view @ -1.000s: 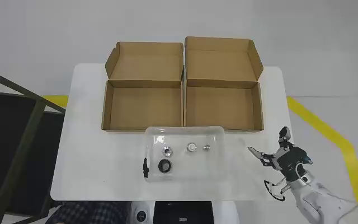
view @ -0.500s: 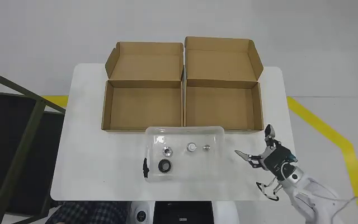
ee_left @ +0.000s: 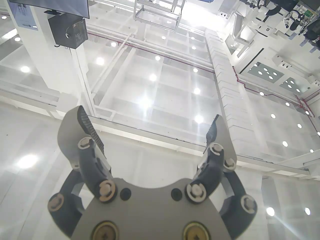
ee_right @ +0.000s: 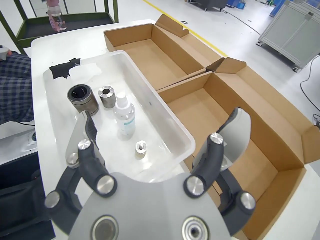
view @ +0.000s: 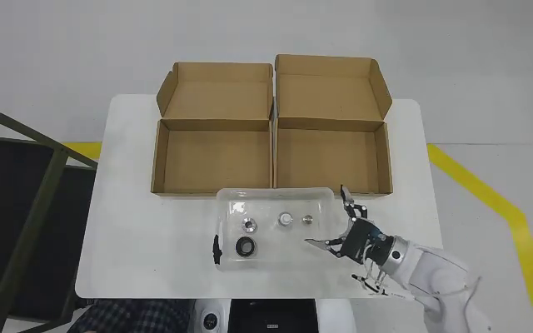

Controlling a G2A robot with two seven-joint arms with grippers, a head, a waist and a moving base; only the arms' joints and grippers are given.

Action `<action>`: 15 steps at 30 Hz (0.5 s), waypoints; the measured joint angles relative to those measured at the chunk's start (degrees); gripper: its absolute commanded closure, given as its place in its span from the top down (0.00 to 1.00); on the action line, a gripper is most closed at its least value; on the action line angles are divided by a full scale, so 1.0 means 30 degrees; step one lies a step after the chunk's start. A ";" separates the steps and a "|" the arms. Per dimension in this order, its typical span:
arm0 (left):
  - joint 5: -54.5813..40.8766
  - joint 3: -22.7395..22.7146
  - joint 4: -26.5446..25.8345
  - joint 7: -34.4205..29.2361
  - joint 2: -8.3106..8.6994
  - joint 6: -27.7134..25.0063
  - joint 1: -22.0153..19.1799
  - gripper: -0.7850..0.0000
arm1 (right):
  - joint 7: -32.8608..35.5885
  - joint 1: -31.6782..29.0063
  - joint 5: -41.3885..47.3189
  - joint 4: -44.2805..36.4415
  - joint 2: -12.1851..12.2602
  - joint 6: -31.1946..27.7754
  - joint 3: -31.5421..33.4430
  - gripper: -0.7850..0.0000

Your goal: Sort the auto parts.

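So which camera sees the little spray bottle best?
The right wrist view: the spray bottle stands upright in the clear tray, its whole side showing. The top view looks down, so it is just a small white dot. The left wrist view faces the ceiling.

The robot's white right arm (view: 437, 275) stretched in from the 4 o'clock corner of the top view toward 10 o'clock, with its wrist (view: 391, 254) at about 4 o'clock. The right gripper (view: 325, 216) stood wide open. One finger (view: 345, 198) pointed to 12 o'clock and the other to 9 o'clock, and the ribbed pads (ee_right: 90, 126) faced each other across the gap. The left gripper (ee_left: 148, 116) was aimed upward, its two dark-linked fingers likewise spread well apart.
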 measured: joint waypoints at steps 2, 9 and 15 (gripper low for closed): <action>0.0000 0.0000 0.0000 0.0000 0.0000 0.0000 0.0000 1.00 | 0.0567 0.0399 -0.0250 0.0005 0.0005 -0.0011 -0.0577 1.00; 0.0000 0.0000 0.0000 0.0000 0.0000 0.0000 0.0000 1.00 | 0.2633 0.1550 -0.0243 0.0629 -0.0002 -0.0287 -0.2364 1.00; 0.0000 0.0000 0.0000 0.0000 0.0000 0.0000 0.0000 1.00 | 0.4582 0.2667 -0.0171 0.1275 -0.0031 -0.0624 -0.3882 1.00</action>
